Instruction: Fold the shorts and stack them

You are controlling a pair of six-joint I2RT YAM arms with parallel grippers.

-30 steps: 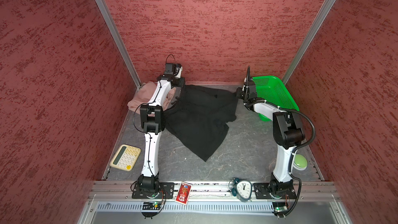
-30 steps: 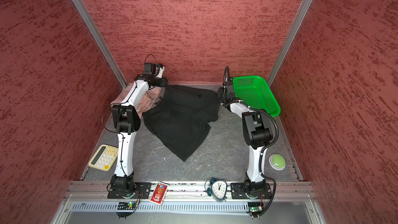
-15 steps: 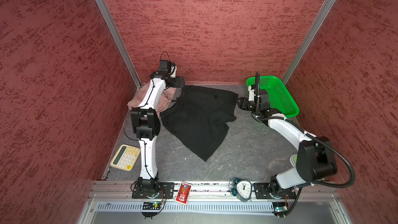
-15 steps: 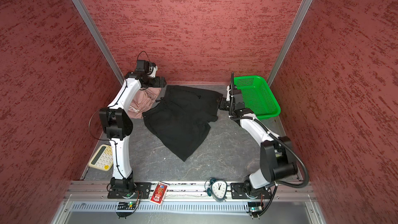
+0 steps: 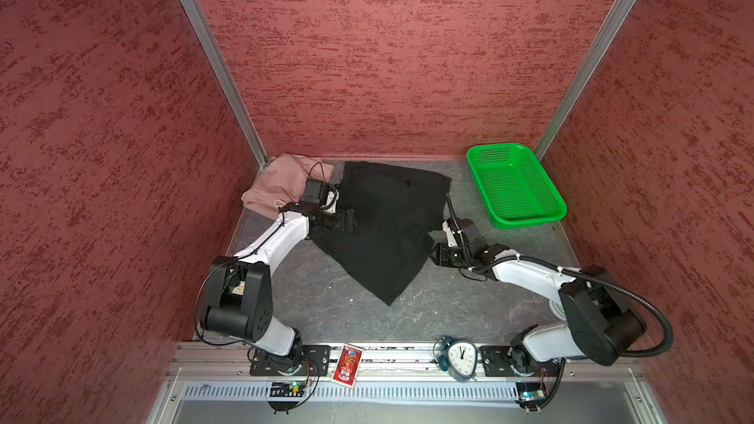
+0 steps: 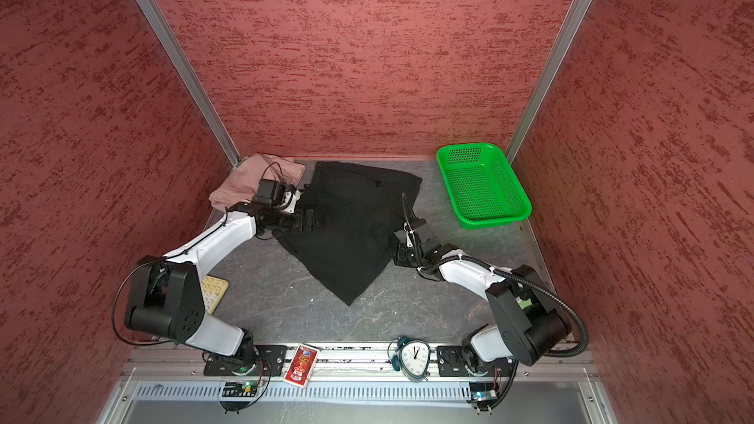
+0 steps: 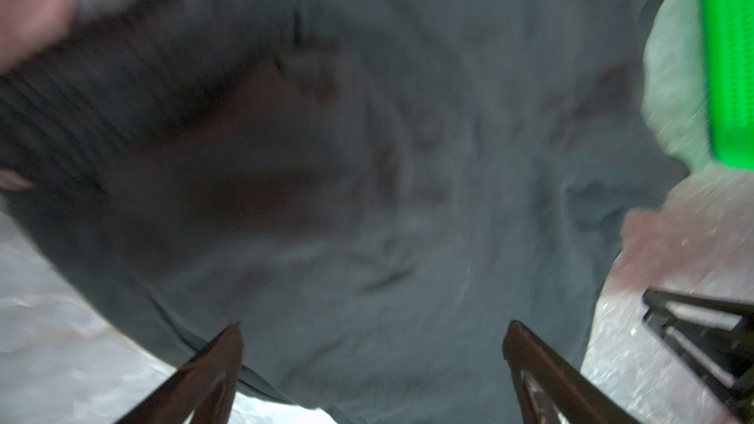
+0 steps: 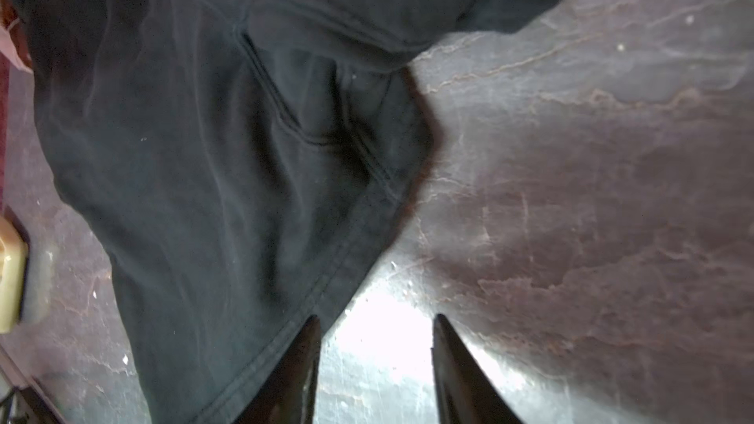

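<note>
The black shorts (image 5: 387,230) (image 6: 351,230) lie spread out and rumpled in the middle of the table. The pink shorts (image 5: 277,185) (image 6: 253,181) are bunched in the back left corner, partly behind my left arm. My left gripper (image 5: 347,222) (image 7: 373,328) hovers open over the black shorts' (image 7: 367,157) left part, its jaws wide apart and empty. My right gripper (image 5: 434,246) (image 8: 375,320) is open at the right hem of the black shorts (image 8: 204,136). One of its fingers (image 8: 302,360) overlaps the hem, and bare table shows between the jaws.
A green mesh basket (image 5: 514,185) (image 7: 730,55) stands at the back right. A yellow calculator (image 6: 212,291) lies at front left, partly under my left arm. A clock (image 5: 459,358) and a red packet (image 5: 347,365) sit on the front rail. Red walls close in three sides.
Both arms drew back from the far edge toward the middle. The left gripper opened wide over the black shorts. The right gripper moved from beside the basket to the shorts' right hem.
</note>
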